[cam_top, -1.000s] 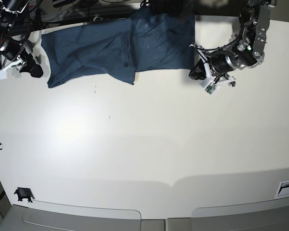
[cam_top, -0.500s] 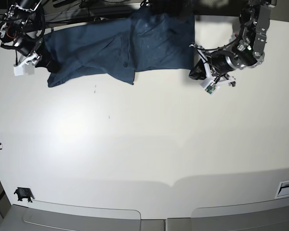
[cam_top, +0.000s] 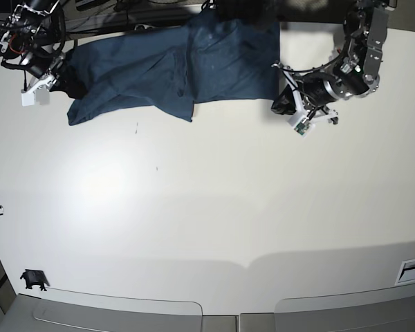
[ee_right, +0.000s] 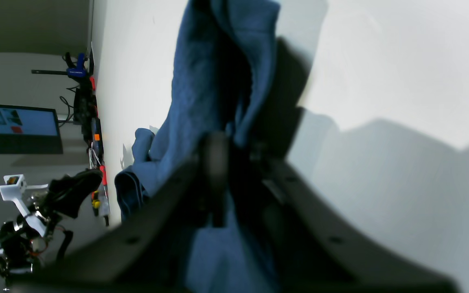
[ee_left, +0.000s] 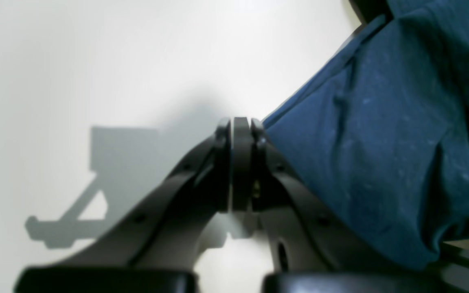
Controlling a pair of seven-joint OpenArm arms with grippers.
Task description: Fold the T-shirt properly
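The white table [cam_top: 194,207] is bare across its near part; the dark teal-blue T-shirt [cam_top: 173,66] lies spread along its far edge. My left gripper [cam_top: 285,104] hovers over the table just beside the shirt's right edge, its jaws pressed together with no cloth between them. At the far left, my right gripper [cam_top: 63,81] pinches the shirt's left edge, fabric bunched between its jaws.

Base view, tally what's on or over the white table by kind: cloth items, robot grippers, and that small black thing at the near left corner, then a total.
Cloth items: 1, the T-shirt
Grippers: 2, the right gripper and the left gripper
Small black object near the table corner: 1, too small to identify
Total: 4
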